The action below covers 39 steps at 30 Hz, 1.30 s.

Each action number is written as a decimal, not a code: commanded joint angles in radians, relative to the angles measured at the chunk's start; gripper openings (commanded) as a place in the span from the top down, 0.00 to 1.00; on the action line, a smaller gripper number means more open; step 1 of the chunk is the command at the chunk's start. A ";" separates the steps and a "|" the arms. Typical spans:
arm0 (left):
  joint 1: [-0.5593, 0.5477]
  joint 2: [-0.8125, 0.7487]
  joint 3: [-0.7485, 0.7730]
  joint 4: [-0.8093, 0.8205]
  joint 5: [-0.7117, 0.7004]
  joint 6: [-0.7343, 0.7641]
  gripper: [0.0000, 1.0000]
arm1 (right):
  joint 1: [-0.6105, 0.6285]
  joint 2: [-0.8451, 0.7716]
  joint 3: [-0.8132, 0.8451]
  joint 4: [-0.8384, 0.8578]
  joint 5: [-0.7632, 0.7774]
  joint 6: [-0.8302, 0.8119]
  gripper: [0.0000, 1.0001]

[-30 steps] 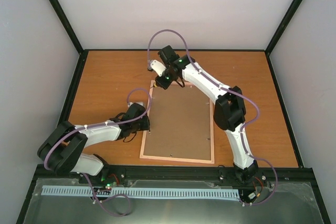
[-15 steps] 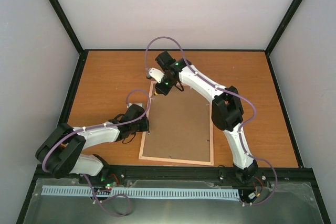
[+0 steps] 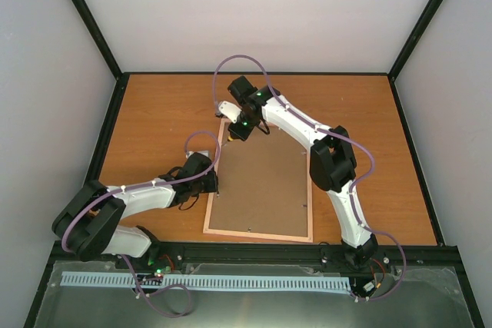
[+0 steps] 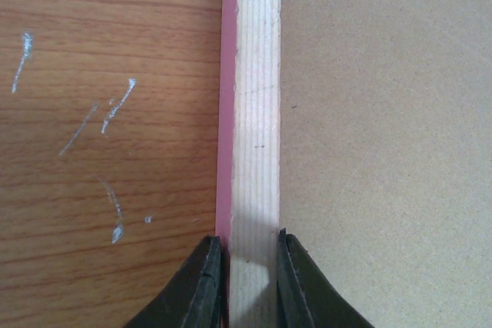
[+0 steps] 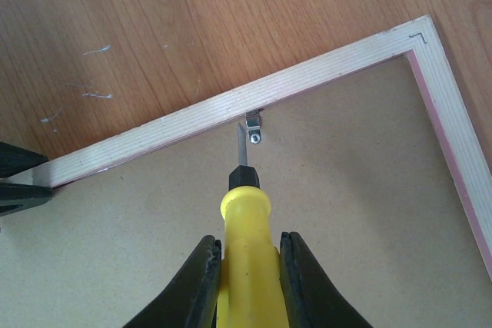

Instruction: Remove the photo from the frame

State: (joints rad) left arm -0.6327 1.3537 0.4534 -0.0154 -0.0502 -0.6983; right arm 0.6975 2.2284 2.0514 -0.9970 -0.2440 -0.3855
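the frame is laid back-up mid-desk, the photo hidden beneath. only the wrist views show the left gripper clamped on its left rail, and the right gripper closed round a screwdriver, tip just beside a clip on the same rail. desk wood is seen wide beyond the far and left edges.

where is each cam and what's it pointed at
Top: above and behind the arms, looking down on the table and frame; both arms show.
Left wrist: looking along the frame's rail; left claw pinches it.
Right wrist: looking at a frame corner; right claw holds a screwdriver at a clip.
Both wrist views share that rail.
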 commanded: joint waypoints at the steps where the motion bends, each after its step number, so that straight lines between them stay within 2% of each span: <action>1: 0.005 0.016 0.011 0.028 0.050 -0.009 0.99 | 0.013 0.023 -0.004 -0.015 -0.012 -0.017 0.97; 10: 0.004 0.017 0.011 0.028 0.050 -0.009 0.99 | 0.017 0.046 0.003 -0.016 -0.015 -0.014 0.97; 15: 0.004 0.017 0.011 0.029 0.050 -0.009 0.99 | 0.019 0.060 0.007 0.003 0.036 0.016 0.97; 23: 0.004 0.019 0.011 0.029 0.052 -0.007 0.99 | 0.020 0.059 0.030 -0.001 0.179 0.069 0.97; 30: 0.004 0.023 0.013 0.030 0.053 -0.007 0.99 | 0.027 0.026 0.034 -0.015 0.371 0.122 0.97; 39: 0.004 0.024 0.015 0.025 0.050 -0.008 0.99 | 0.028 -0.038 0.026 -0.094 0.220 0.083 0.97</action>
State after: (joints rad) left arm -0.6327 1.3605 0.4538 -0.0025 -0.0479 -0.6979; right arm 0.7284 2.2440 2.0731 -1.0145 0.0113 -0.2909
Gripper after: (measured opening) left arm 0.166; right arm 0.166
